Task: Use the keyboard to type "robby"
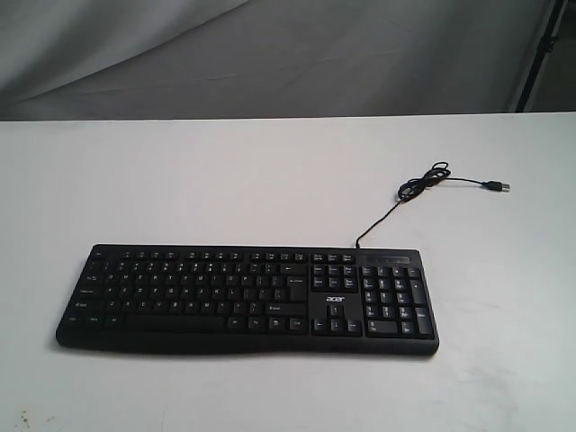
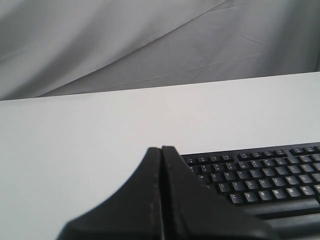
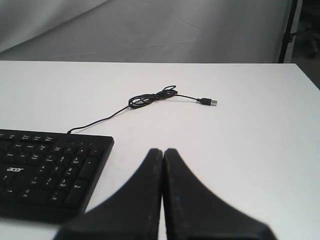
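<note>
The black keyboard [image 1: 247,297] with white legends lies flat on the white table, its number pad and "acer" logo toward the right. Neither arm shows in the exterior view. My left gripper [image 2: 161,149] is shut with nothing in it, and its black fingers cover the left end of the keyboard [image 2: 265,177]. My right gripper [image 3: 163,151] is shut and empty too, over bare table just past the number-pad end of the keyboard [image 3: 50,170].
A thin black cable [image 1: 423,187] runs from the keyboard's back edge, coils, and ends in a USB plug [image 1: 496,186] at the right. The white table [image 1: 225,180] ends at a grey cloth backdrop [image 1: 270,54]. A dark stand [image 1: 540,54] rises at far right.
</note>
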